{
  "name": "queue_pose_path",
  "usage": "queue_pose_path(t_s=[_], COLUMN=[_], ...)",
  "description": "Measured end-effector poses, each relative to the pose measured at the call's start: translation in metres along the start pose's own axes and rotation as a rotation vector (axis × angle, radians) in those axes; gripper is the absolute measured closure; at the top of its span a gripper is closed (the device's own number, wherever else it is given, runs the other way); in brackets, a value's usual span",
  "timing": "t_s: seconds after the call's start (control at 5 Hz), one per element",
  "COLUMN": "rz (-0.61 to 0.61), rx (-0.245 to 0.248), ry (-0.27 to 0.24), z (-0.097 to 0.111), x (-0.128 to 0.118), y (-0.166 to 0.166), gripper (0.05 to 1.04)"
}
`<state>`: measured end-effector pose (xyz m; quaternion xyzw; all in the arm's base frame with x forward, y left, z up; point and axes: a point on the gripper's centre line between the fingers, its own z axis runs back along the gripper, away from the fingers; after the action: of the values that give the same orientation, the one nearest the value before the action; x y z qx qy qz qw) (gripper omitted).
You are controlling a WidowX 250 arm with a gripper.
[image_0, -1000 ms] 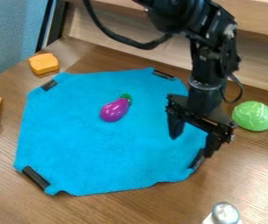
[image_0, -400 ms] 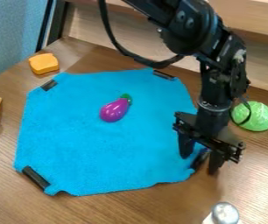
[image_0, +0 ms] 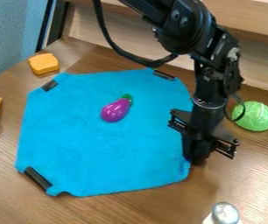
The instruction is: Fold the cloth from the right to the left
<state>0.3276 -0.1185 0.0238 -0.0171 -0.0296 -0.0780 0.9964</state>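
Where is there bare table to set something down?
Bare wood lies between the cloth and the silver-topped container, and also between that container and the green ball. It's crowded at the cloth's right edge, where the jaws are closed.

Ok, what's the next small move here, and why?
Probably a short, slow lift of the end effector: its fingers look closed together on the right edge of the cloth, which lies flat. Raising that edge a little should show whether it is gripped, and a toy eggplant rests on the cloth, so go gently.
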Motion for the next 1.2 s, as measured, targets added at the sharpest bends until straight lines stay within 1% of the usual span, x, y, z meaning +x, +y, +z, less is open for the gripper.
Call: queue_pose_path(t_s=[0.2, 0.4, 0.6, 0.8, 1.0, 1.2], rz=[-0.013, -0.028, 0.028, 0.071, 0.156, 0.212], rx=[-0.037, -0.076, -0.083, -0.090, -0.096, -0.096], ry=[0.015, -0.024, -0.069, -0.063, -0.074, -0.099], z=[0.002, 0.034, 0.063, 0.074, 0.083, 0.094], x=[0.000, 0.002, 0.003, 0.001, -0.003, -0.009], y=[0.003, 0.015, 0.053, 0.087, 0.136, 0.175], gripper=[1.005, 1.017, 1.019, 1.019, 1.019, 1.020])
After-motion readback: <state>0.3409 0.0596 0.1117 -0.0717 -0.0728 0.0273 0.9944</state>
